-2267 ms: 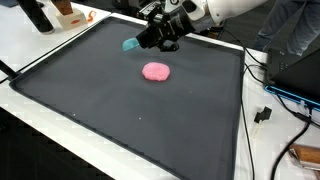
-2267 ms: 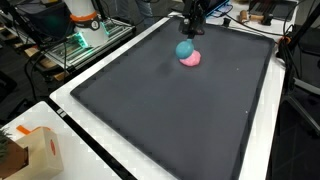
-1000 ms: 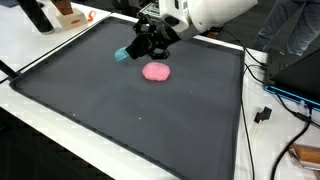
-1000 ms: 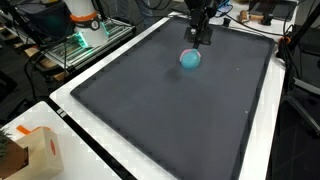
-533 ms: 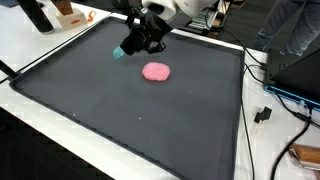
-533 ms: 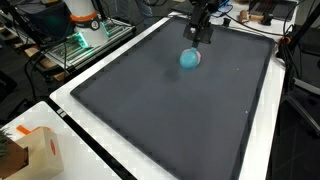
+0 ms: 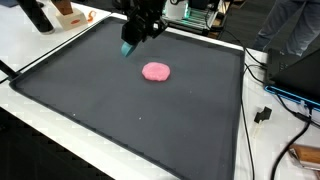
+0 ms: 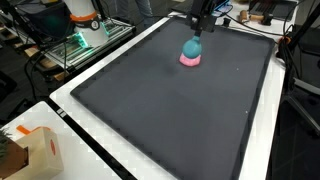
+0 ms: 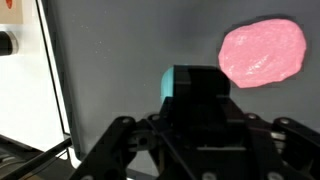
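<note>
Step in hand: carry. Gripper [image 7: 131,41] has its jaws closed onto the teal rounded piece [image 7: 127,48], which looks lifted off the black mat [image 7: 150,120]. It sits top centre of frame, up-left of the pink blob [image 7: 155,71]. In the wrist view the piece is centre and the blob upper right, apart. A round face with a short neck up to the gripper shows, so the long axis probably runs vertical, pointing at the mat; not certain. Any set-down needs a straight descent onto bare mat, off the blob.
</note>
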